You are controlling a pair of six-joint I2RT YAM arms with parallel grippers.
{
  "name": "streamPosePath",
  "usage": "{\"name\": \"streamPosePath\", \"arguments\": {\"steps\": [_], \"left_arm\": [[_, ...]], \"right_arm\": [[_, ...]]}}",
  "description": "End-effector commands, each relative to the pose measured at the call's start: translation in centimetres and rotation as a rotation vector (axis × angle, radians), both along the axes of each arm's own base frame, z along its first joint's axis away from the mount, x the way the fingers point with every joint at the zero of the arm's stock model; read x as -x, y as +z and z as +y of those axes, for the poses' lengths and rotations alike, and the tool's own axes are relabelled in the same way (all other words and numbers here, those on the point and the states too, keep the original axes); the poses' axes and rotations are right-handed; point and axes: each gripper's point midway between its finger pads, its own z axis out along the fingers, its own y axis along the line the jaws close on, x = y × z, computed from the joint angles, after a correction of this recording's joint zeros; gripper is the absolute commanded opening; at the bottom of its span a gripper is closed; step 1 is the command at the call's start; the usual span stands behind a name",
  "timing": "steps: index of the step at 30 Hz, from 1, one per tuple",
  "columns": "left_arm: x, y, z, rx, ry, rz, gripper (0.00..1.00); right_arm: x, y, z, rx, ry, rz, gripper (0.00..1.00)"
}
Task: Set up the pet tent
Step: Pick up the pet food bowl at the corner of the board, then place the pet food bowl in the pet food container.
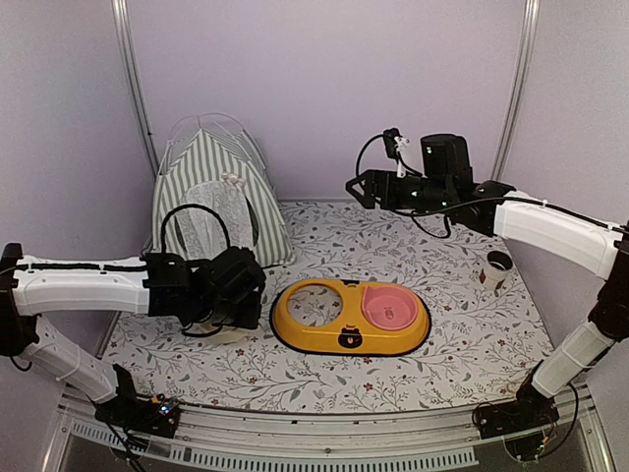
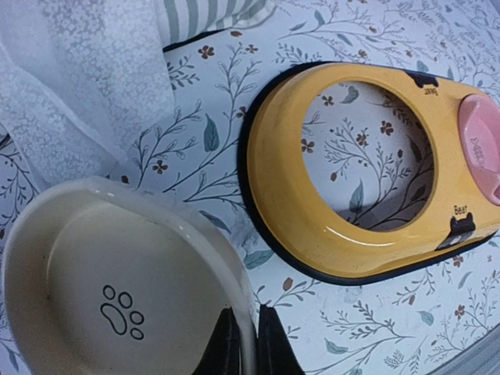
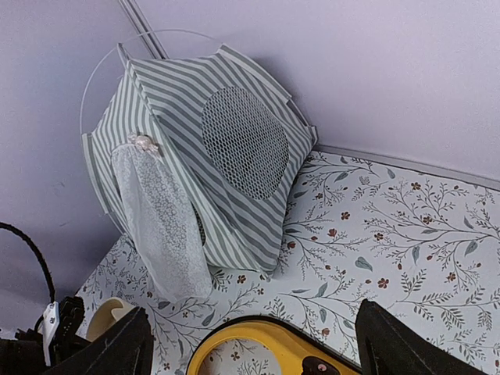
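The pet tent (image 1: 221, 197) stands upright at the back left corner, green-and-white striped, with thin white poles arching over its top. Its white mesh door flap (image 3: 160, 226) hangs down the front and its round grey mesh window (image 3: 244, 142) faces right. My left gripper (image 2: 248, 312) is low in front of the tent, shut on the rim of a cream bowl (image 2: 117, 289) with a paw print. My right gripper (image 1: 359, 187) hangs open in the air to the right of the tent, with nothing between its fingers (image 3: 117, 348).
A yellow double feeder (image 1: 349, 317) lies mid-table, its left hole bare and a pink bowl (image 1: 388, 307) in its right one. A mug (image 1: 496, 270) stands at the right edge. Metal frame posts (image 1: 133, 88) rise at the back corners.
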Motion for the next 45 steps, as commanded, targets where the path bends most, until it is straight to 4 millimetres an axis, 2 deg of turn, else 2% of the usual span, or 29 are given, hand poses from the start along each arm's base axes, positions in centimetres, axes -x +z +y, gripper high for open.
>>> {"name": "streamPosePath", "arguments": {"steps": [1,12,18,21,27,31,33,36,45], "left_arm": [[-1.1,2.7,-3.7,0.037,-0.095,-0.086,0.0],[-2.3,2.3,-11.1,0.057,-0.313,-0.075,0.0],[-3.7,1.6,-15.6,0.043,-0.405,-0.074,0.0],[-4.6,0.9,-17.1,0.021,-0.429,-0.073,0.0],[-5.8,-0.9,-18.3,0.004,-0.459,-0.05,0.0],[-6.3,-1.2,-18.9,0.001,-0.48,-0.048,0.0],[-6.4,-2.6,-19.3,-0.019,-0.486,-0.025,0.0],[-6.1,-3.2,-19.6,-0.012,-0.498,-0.011,0.0],[-6.5,-4.6,-18.2,-0.069,-0.447,0.013,0.0]], "right_arm": [[0.3,1.7,-1.4,-0.025,-0.037,-0.031,0.92],[1.3,2.3,-4.9,0.007,-0.132,-0.06,0.94],[1.9,1.5,-6.9,0.031,-0.171,-0.057,0.95],[2.0,1.7,-7.3,0.028,-0.178,-0.06,0.95],[2.3,2.1,-7.9,0.038,-0.193,-0.073,0.96],[2.3,2.3,-7.8,0.04,-0.187,-0.079,0.96],[2.3,2.2,-7.8,0.04,-0.183,-0.077,0.96],[2.3,2.2,-7.7,0.037,-0.179,-0.073,0.96],[2.4,2.0,-7.5,0.039,-0.17,-0.067,0.96]]}}
